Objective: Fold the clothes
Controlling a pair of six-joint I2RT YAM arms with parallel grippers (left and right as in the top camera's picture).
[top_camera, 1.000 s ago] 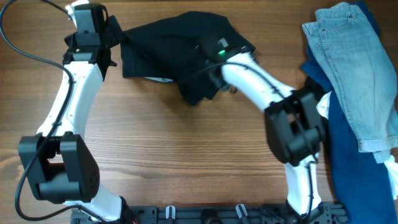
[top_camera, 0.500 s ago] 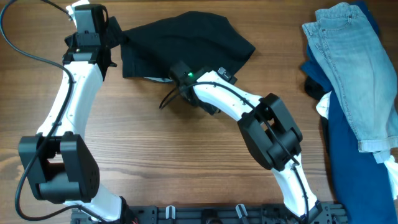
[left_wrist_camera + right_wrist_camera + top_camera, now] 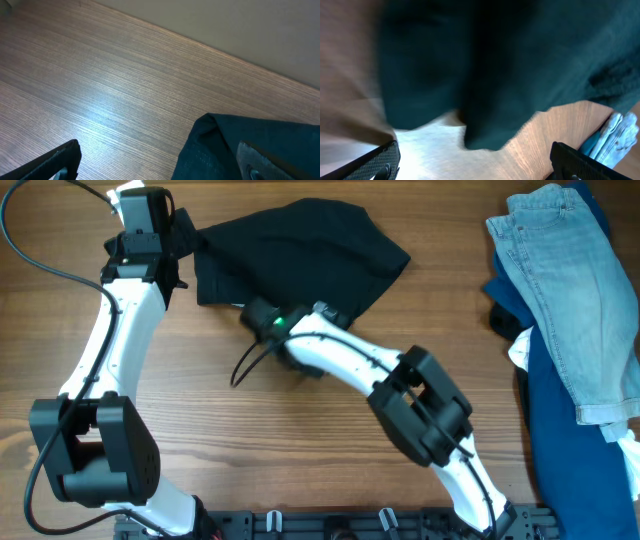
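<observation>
Since the black garment (image 3: 300, 250) lies bunched at the table's (image 3: 250, 440) 12 o'clock, both arms seem posted at its edges to seek corners: left gripper (image 3: 182, 237) at its 9 o'clock edge, right gripper (image 3: 258, 316) at 7 o'clock, fingers on both spread wide, holding nothing
</observation>
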